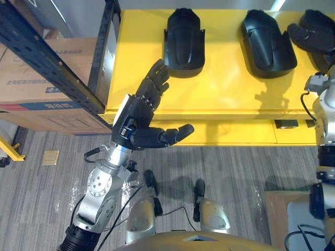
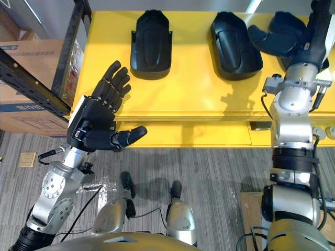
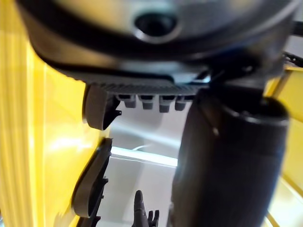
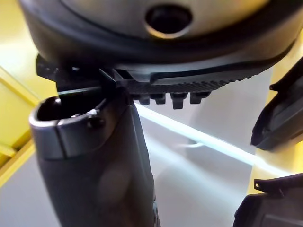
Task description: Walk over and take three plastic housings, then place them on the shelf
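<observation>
Three black plastic housings lie on the yellow tabletop (image 1: pixel 225 89), and I place everything else by the middle housing (image 1: pixel 267 44). It lies flat with bare yellow all round it. The left housing (image 1: pixel 184 44) lies well apart from it on my left, in the same row and pointing the same way. The third housing (image 2: pixel 280 36) is just beside it on my right and seems to lie askew, though dark on dark I cannot be sure.

My right hand (image 2: pixel 315 27) reaches over the tabletop to that third housing, right of the middle one. Its fingers blend into the black plastic, but they are spread and do not grip it.

My left hand (image 1: pixel 138 117) is far to the left of the middle housing and nearer to me, raised at the tabletop's front edge. Its fingers are straight and spread, the thumb sticks out sideways, and it carries nothing.

Further left than the left housing stand a dark metal rack (image 1: pixel 52 57) and a cardboard box (image 1: pixel 31 78).
</observation>
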Robot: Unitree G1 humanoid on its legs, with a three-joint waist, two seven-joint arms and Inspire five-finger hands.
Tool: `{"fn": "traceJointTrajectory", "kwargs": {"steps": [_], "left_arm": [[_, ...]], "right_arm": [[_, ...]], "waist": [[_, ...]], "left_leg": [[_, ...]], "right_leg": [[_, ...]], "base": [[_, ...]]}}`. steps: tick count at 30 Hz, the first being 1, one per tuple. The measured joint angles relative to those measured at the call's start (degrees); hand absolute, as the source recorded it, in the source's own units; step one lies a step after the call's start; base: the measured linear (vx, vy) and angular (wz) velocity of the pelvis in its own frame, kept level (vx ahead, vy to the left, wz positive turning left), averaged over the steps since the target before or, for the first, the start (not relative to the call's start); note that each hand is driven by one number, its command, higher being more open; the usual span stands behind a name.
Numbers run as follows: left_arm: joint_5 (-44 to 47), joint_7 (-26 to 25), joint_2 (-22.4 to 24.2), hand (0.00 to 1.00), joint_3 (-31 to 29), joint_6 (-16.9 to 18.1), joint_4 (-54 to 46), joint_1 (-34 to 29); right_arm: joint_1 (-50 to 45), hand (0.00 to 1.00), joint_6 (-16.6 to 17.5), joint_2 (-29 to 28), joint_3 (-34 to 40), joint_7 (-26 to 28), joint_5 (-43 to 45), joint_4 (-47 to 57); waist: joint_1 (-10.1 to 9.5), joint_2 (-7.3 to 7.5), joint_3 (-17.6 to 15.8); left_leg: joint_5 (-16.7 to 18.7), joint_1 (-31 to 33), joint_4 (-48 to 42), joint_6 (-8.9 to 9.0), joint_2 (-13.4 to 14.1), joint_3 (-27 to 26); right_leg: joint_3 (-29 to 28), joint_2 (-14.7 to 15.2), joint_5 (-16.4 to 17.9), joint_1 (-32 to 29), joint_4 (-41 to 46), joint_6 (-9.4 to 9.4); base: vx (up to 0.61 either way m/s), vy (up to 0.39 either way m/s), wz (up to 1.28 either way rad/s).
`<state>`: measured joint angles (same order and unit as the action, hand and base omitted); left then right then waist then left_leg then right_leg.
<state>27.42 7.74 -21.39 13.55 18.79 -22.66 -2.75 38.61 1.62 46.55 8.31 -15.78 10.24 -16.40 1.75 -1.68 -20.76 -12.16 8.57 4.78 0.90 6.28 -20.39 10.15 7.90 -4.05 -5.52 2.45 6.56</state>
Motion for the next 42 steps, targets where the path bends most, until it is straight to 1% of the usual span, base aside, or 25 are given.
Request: {"fn": "traceJointTrajectory", "kwargs": {"steps": [3,4,5,7,8,10,11,12,15,18,21,25,27,30,36,42], "left_arm": [[1.6,0.2,-0.1,1.0,0.3,0.1,0.0,4.0],[2.0,0.3,-0.1,1.0,0.4,0.1,0.0,4.6],[2.1,0.5,-0.2,1.0,0.4,0.4,0.0,5.6],[2.1,0.4,-0.3,1.0,0.9,0.6,0.0,6.3],[2.1,0.4,-0.5,1.0,1.6,1.1,0.3,6.5],[2.3,0.7,-1.1,1.0,2.8,1.2,1.7,7.2],[2.5,0.9,-1.2,1.0,3.1,1.2,2.2,7.5],[4.0,1.1,-1.2,1.0,3.8,1.2,3.1,8.0],[4.3,1.3,-1.2,1.0,5.2,1.3,4.8,8.1],[4.3,1.3,-1.1,1.0,6.4,1.3,4.9,8.1],[4.3,1.2,-1.1,1.0,7.5,1.4,5.1,8.6],[4.4,1.0,-1.1,1.0,8.3,1.4,5.4,9.3],[4.4,0.9,-1.1,1.0,8.6,1.5,5.4,9.3],[4.4,0.9,-1.0,1.0,9.3,2.3,6.7,9.3],[4.4,0.7,-1.0,1.0,9.3,2.3,7.3,9.3],[4.4,0.7,-0.6,1.0,9.2,2.3,7.4,8.9]], "right_arm": [[6.3,1.0,-0.2,2.1,-2.8,3.4,3.4,-5.2],[7.4,1.0,-0.2,2.7,-3.5,3.9,4.3,-6.1],[9.9,1.0,-0.3,4.2,-5.2,5.2,5.0,-7.9],[11.8,1.0,-0.5,5.5,-6.9,6.5,6.6,-9.2],[13.6,1.0,-1.3,5.5,-8.2,7.1,7.1,-10.4],[15.2,1.0,-2.8,5.5,-10.5,8.3,7.1,-11.2],[15.6,1.0,-2.9,5.5,-11.1,8.4,7.1,-11.6],[16.7,1.0,-3.7,5.5,-11.6,8.8,7.1,-12.9],[19.2,1.0,-5.3,5.5,-12.3,9.0,7.1,-16.7],[20.5,1.0,-6.4,5.5,-12.5,9.3,8.5,-17.9],[22.3,1.0,-6.6,5.5,-13.6,9.9,8.5,-20.2],[25.6,1.0,-7.2,5.5,-15.2,10.3,8.5,-23.9],[26.2,1.0,-7.6,5.5,-15.9,10.4,8.5,-24.9],[27.2,1.0,-8.3,5.5,-17.0,12.0,8.7,-26.7],[28.4,1.0,-8.5,5.5,-18.1,17.1,8.8,-28.0],[28.5,1.0,-8.8,5.5,-19.3,19.8,8.7,-29.0]], "waist": [[0.19,-0.27,-2.8],[0.19,-0.4,-3.2],[0.17,-0.8,-4.5],[0.1,-0.99,-5.5],[-0.12,-1.01,-5.8],[-0.15,-1.03,-5.8],[-0.12,-1.03,-5.8],[-0.09,-1.07,-5.8],[-0.28,-1.19,-5.9],[-0.21,-1.25,-5.9],[-0.24,-1.34,-6.0],[-0.65,-2.47,-6.5],[-1.08,-2.72,-6.6],[-1.45,-2.91,-6.6],[-1.55,-2.96,-6.6],[-1.48,-3.35,-6.5]], "left_leg": [[0.0,0.0,0.0,-0.12,0.2,-0.4],[0.0,0.0,0.0,-0.1,0.2,-0.5],[0.3,0.2,-0.4,-0.16,0.3,-0.6],[1.2,1.0,-2.4,-0.39,0.4,-0.8],[1.7,1.3,-3.3,-0.53,0.6,-1.3],[2.6,2.0,-5.1,-0.57,1.0,-1.6],[2.9,2.3,-5.8,-0.6,1.2,-1.6],[3.4,2.9,-6.8,-0.68,1.3,-1.5],[4.3,3.1,-8.0,-0.48,1.4,-1.6],[4.8,3.3,-8.7,-0.45,1.5,-1.6],[4.9,3.3,-8.9,-0.4,1.5,-1.7],[5.0,3.3,-9.3,-0.44,1.6,-1.6],[5.0,3.3,-9.3,-0.44,1.8,-1.5],[4.9,3.3,-9.3,-0.44,1.8,-1.5],[4.3,3.3,-8.2,-0.63,1.3,-1.0],[3.1,2.9,-6.4,-0.65,1.0,-0.4]], "right_leg": [[-0.7,-0.2,-0.3,-0.5,0.4,0.02],[-0.7,-0.2,-0.3,-0.6,0.4,0.02],[-0.8,-0.2,-0.3,-0.7,0.5,0.02],[-1.2,-0.1,-0.3,-0.9,0.5,0.02],[-1.7,-0.1,-0.2,-1.1,0.5,0.0],[-2.1,-0.1,-0.2,-1.2,0.5,-0.08],[-2.2,-0.1,-0.2,-1.3,0.5,-0.11],[-2.2,-0.2,-0.1,-1.4,0.5,-0.17],[-2.4,-0.2,0.0,-1.3,0.6,-0.45],[-2.5,-0.2,0.1,-1.3,0.6,-0.52],[-2.5,-0.2,0.2,-1.3,0.7,-0.64],[-2.3,-0.1,0.5,-1.4,1.4,-0.98],[-2.1,-0.2,0.5,-1.4,1.5,-1.03],[-2.1,-0.3,0.5,-1.4,1.5,-1.04],[-1.5,0.0,0.6,-1.4,1.6,-1.07],[-0.8,0.0,0.7,-1.5,1.8,-1.19]], "base": [[0.02,-0.017,-0.1],[0.03,-0.033,-0.07],[0.02,-0.026,-0.04],[0.02,-0.024,-0.09],[0.04,-0.031,-0.17],[0.05,-0.038,-0.12],[0.04,-0.033,-0.04],[0.04,-0.019,-0.02],[0.03,-0.008,-0.04],[0.01,-0.001,-0.01],[0.0,0.0,0.0],[0.0,0.0,0.0],[0.0,0.0,0.0],[0.0,0.0,0.0],[0.01,0.011,0.06],[0.0,0.004,0.05]]}}
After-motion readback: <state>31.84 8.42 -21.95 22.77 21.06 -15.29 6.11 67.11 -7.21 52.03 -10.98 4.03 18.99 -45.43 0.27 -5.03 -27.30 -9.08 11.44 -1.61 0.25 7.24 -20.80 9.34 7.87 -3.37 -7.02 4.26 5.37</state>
